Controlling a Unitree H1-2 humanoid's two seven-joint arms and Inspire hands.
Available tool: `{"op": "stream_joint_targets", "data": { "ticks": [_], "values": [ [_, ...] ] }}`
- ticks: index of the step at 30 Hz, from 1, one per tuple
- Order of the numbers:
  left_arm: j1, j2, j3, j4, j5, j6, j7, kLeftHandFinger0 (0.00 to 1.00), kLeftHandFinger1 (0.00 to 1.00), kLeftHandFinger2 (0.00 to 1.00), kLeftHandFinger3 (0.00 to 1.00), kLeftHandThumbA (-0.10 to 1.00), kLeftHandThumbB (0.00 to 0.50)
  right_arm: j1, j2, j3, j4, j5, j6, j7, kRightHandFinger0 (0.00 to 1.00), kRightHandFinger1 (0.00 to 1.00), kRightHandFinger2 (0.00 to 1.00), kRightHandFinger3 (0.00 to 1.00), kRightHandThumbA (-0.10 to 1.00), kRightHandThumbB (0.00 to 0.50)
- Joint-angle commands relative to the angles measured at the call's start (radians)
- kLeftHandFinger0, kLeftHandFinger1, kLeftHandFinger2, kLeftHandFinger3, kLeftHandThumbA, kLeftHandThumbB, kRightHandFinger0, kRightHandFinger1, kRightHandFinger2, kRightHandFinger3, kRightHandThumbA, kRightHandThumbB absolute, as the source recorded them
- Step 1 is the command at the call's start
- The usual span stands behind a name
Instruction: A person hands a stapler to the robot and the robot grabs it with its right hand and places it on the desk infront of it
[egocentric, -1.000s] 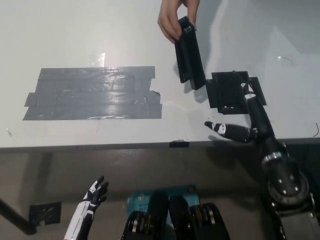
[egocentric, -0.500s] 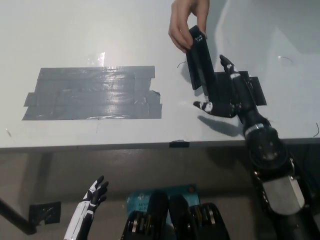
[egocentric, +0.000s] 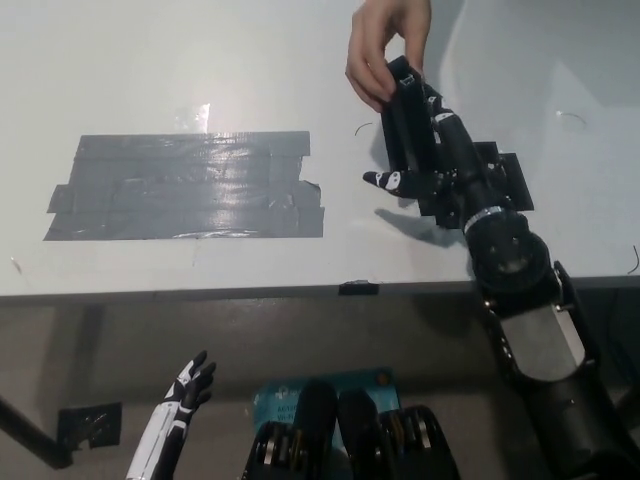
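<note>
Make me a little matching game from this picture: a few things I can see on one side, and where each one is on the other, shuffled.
Things:
1. stapler
2. right hand
3. left hand
4. grey tape patch

Places:
A. low at the picture's left, below the desk edge, fingers spread, holding nothing
B. stuck flat on the white desk
C. held at its top end by the person's hand
D. raised over the desk, right against the stapler, fingers not yet closed around it

Pairs: 1-C, 2-D, 3-A, 4-B
</note>
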Motion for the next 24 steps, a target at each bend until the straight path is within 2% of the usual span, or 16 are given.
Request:
{"op": "stream_joint_targets", "data": {
  "ticks": [1, 3, 5, 6, 7, 8, 9, 10, 11, 13, 14, 17, 19, 22, 24],
  "values": [
    [-0.003, 0.014, 0.001, -0.03, 0.0, -0.015, -0.01, 1.0, 1.0, 1.0, 1.0, 1.0, 0.463, -0.11, 0.021, -0.026, 0.076, 0.03, 0.061, -0.017, 1.0, 1.0, 1.0, 1.0, 1.0, 0.374],
    [-0.003, 0.013, 0.0, -0.031, 0.001, -0.014, -0.011, 1.0, 1.0, 1.0, 1.0, 1.0, 0.468, -0.127, 0.024, -0.034, 0.115, 0.033, 0.092, -0.023, 1.0, 1.0, 1.0, 1.0, 0.98, 0.358],
    [-0.003, 0.011, -0.001, -0.032, 0.0, -0.014, -0.012, 1.0, 1.0, 1.0, 1.0, 1.0, 0.472, -0.162, 0.032, -0.06, 0.186, 0.042, 0.159, -0.044, 1.0, 1.0, 1.0, 1.0, 0.74, 0.318],
    [-0.002, 0.01, -0.002, -0.032, 0.0, -0.014, -0.012, 1.0, 1.0, 1.0, 1.0, 1.0, 0.471, -0.17, 0.034, -0.066, 0.204, 0.038, 0.173, -0.054, 1.0, 1.0, 1.0, 1.0, 0.7, 0.311],
    [-0.002, 0.009, -0.003, -0.033, 0.0, -0.012, -0.012, 1.0, 1.0, 1.0, 1.0, 1.0, 0.475, -0.18, 0.034, -0.068, 0.226, 0.032, 0.187, -0.064, 1.0, 1.0, 1.0, 1.0, 0.57, 0.287],
    [0.001, 0.01, -0.003, -0.039, -0.001, -0.007, -0.013, 1.0, 1.0, 1.0, 1.0, 1.0, 0.48, -0.198, 0.035, -0.073, 0.278, 0.02, 0.205, -0.093, 0.7, 0.81, 0.87, 0.93, 0.31, 0.221],
    [0.0, 0.011, -0.003, -0.043, -0.004, -0.003, -0.016, 1.0, 1.0, 1.0, 1.0, 1.0, 0.48, -0.205, 0.035, -0.076, 0.305, 0.016, 0.202, -0.11, 0.59, 0.74, 0.84, 0.82, 0.16, 0.254],
    [-0.001, 0.012, -0.003, -0.044, -0.004, -0.004, -0.017, 1.0, 1.0, 1.0, 1.0, 1.0, 0.479, -0.203, 0.036, -0.082, 0.317, 0.015, 0.178, -0.136, 0.38, 0.51, 0.54, 0.52, -0.02, 0.225],
    [-0.006, 0.014, -0.002, -0.045, -0.004, -0.002, -0.018, 1.0, 1.0, 1.0, 1.0, 1.0, 0.469, -0.193, 0.038, -0.092, 0.313, 0.02, 0.133, -0.158, 0.05, 0.19, 0.28, 0.27, -0.1, 0.212],
    [-0.01, 0.015, -0.002, -0.045, -0.003, 0.0, -0.019, 1.0, 1.0, 1.0, 1.0, 1.0, 0.468, -0.19, 0.039, -0.098, 0.309, 0.025, 0.113, -0.166, 0.0, 0.12, 0.35, 0.32, -0.1, 0.203],
    [-0.016, 0.017, 0.0, -0.038, 0.0, -0.007, -0.017, 1.0, 1.0, 1.0, 1.0, 1.0, 0.471, -0.178, 0.043, -0.104, 0.265, 0.029, 0.111, -0.169, 0.0, 0.18, 0.53, 0.5, -0.1, 0.186],
    [-0.019, 0.02, -0.001, -0.03, 0.004, -0.011, -0.017, 1.0, 1.0, 1.0, 1.0, 1.0, 0.486, -0.169, 0.043, -0.095, 0.23, 0.018, 0.106, -0.172, 0.0, 0.37, 0.79, 0.67, -0.1, 0.159],
    [-0.016, 0.02, -0.001, -0.03, 0.001, -0.008, -0.019, 1.0, 1.0, 1.0, 1.0, 1.0, 0.488, -0.152, 0.045, -0.095, 0.174, 0.022, 0.097, -0.164, 0.03, 0.44, 0.83, 0.75, -0.1, 0.159],
    [-0.014, 0.021, 0.0, -0.034, -0.004, -0.001, -0.023, 1.0, 1.0, 1.0, 1.0, 1.0, 0.49, -0.137, 0.049, -0.094, 0.104, 0.024, 0.107, -0.158, 0.03, 0.45, 0.84, 0.75, -0.1, 0.155],
    [-0.015, 0.024, -0.001, -0.033, -0.001, -0.004, -0.025, 1.0, 1.0, 1.0, 1.0, 1.0, 0.496, -0.124, 0.048, -0.084, 0.017, 0.016, 0.136, -0.145, 0.01, 0.44, 0.79, 0.8, -0.1, 0.16]
  ]
}}
